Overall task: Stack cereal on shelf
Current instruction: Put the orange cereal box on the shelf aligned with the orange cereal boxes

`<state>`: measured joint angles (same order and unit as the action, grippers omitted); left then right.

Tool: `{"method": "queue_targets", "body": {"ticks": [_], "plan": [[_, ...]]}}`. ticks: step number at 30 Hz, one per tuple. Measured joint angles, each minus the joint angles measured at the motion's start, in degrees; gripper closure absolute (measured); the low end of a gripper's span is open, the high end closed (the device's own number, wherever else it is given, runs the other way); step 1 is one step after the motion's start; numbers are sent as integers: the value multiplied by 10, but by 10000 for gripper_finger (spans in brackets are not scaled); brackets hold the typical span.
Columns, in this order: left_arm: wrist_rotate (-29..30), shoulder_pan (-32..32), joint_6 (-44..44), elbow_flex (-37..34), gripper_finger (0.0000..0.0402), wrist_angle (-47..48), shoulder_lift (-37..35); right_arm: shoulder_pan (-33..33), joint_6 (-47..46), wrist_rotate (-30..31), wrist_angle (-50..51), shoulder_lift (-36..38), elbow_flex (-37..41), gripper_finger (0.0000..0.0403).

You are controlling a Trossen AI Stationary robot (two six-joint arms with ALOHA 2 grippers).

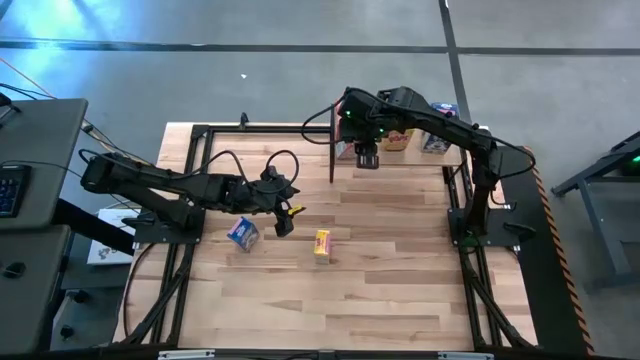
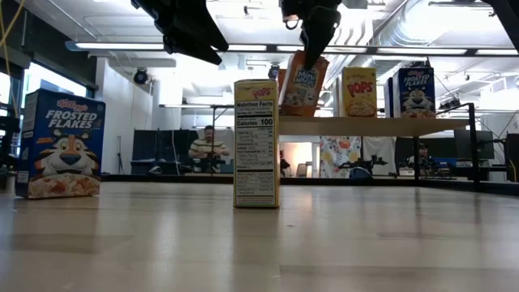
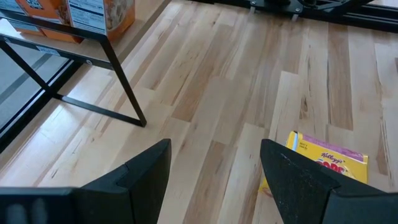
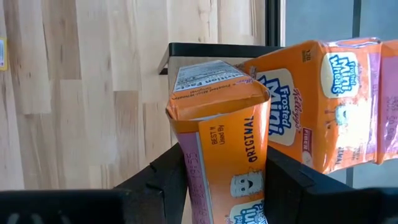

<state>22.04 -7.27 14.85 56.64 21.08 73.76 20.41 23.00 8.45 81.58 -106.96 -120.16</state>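
Bright, even overhead light fills every view. In the low view ceiling strip lights [image 2: 146,46] glare white toward 11 o'clock, leaving the arms above as dark silhouettes; the near tabletop [image 2: 259,251] at 6 o'clock blurs softly. The high view shows bluish glare on the floor [image 1: 40,60] toward 10 o'clock. Shadows stay faint.

Two cereal boxes [image 1: 242,233] [image 1: 322,244] side by side on the tabletop [image 1: 380,290], shelf [image 1: 400,150] behind.

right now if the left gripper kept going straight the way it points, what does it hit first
Probably bare tabletop. The left gripper is open and empty, angled down at the planks. The yellow cereal box sits off to one side beyond one finger, and the shelf leg is farther off. Depth is uncertain.
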Motion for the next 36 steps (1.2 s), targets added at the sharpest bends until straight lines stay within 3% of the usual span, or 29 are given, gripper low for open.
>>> {"method": "queue_targets", "body": {"ticks": [5, 12, 25, 36], "plan": [[0, 0, 0, 0, 163, 0, 0, 0, 0, 0, -1, -3, 0, 244], [0, 0, 0, 0, 163, 0, 0, 8, 0, -1, 0, -21, 0, 207], [0, 0, 0, 0, 163, 0, 0, 7, 25, -5, -1, -21, 0, 203], [0, 0, 0, 0, 163, 0, 0, 7, 28, 8, 2, -21, -27, 147]]}}
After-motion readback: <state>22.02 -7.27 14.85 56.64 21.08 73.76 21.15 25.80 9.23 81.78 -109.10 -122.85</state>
